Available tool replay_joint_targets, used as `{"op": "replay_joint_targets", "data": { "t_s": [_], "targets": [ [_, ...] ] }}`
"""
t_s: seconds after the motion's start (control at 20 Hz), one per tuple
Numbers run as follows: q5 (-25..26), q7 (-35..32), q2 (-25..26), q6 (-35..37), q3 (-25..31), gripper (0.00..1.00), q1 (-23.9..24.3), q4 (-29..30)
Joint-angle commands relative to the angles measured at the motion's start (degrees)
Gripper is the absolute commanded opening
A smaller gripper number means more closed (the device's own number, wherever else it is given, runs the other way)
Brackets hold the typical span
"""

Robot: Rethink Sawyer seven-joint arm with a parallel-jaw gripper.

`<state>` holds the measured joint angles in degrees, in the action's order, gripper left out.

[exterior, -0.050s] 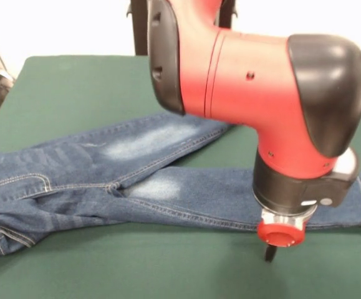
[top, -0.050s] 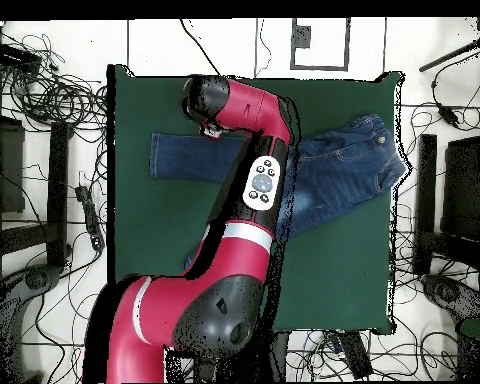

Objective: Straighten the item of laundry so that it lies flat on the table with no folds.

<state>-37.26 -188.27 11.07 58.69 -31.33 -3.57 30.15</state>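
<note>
One camera sits low and close at the table's (exterior, -0.050s: pixel 74 87) edge, looking across the green cloth toward twelve o'clock, so the arm (exterior, -0.050s: pixel 249 81) fills much of its frame. The other hangs high above, facing straight down, taking in the whole table (top, -0.050s: pixel 344 290) and surrounding floor. Both share the tabletop, the jeans (exterior, -0.050s: pixel 105 180) (top, -0.050s: pixel 334 175) and the arm (top, -0.050s: pixel 249 200).

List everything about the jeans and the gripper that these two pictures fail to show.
- Gripper: front view shows only a dark tip below the red wrist; open or shut cannot be told. In the overhead view the arm's head hides it.
- Jeans waistband: cut off by the left edge in the front view.
- Upper leg's hem: hidden behind the arm in the front view.
- Middle of the jeans: covered by the arm in the overhead view.
</note>
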Motion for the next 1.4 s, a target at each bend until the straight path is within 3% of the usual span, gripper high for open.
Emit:
{"op": "replay_joint_targets", "data": {
  "t_s": [0.05, 0.55, 0.6, 1.2, 1.4],
  "targets": [
    [-0.43, -7.97, 2.06, -1.51, 5.31, 1.00, -1.56, 3.48],
    [0.10, -8.03, 1.93, 0.05, 4.37, 1.00, -1.55, 3.09],
    [0.18, -8.05, 2.00, 0.34, 4.18, 0.00, -1.55, 2.94],
    [-0.10, -8.26, 1.99, 0.52, 4.41, 0.00, -1.45, 2.95],
    [0.89, -6.89, 1.40, -2.40, 4.62, 0.00, -1.46, 4.92]
  ]
}}
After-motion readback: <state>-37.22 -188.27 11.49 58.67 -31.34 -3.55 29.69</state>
